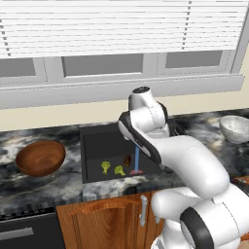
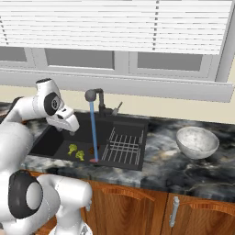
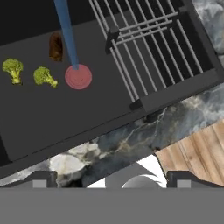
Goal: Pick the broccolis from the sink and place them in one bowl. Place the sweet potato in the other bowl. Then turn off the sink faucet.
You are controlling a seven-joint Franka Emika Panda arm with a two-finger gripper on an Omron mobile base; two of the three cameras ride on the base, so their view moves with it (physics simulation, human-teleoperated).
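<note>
My hand hangs above the left part of the black sink, its fingers spread wide with nothing between them. Below me the basin floor lies mostly bare on its left half. Two broccoli florets sit side by side, apart from each other, with the brown sweet potato just beyond them. A blue water stream falls from the faucet right beside the sweet potato, ending in a reddish splash disc. The grey wire rack covers the right side of the basin. The marble counter fronts the sink on my side.
</note>
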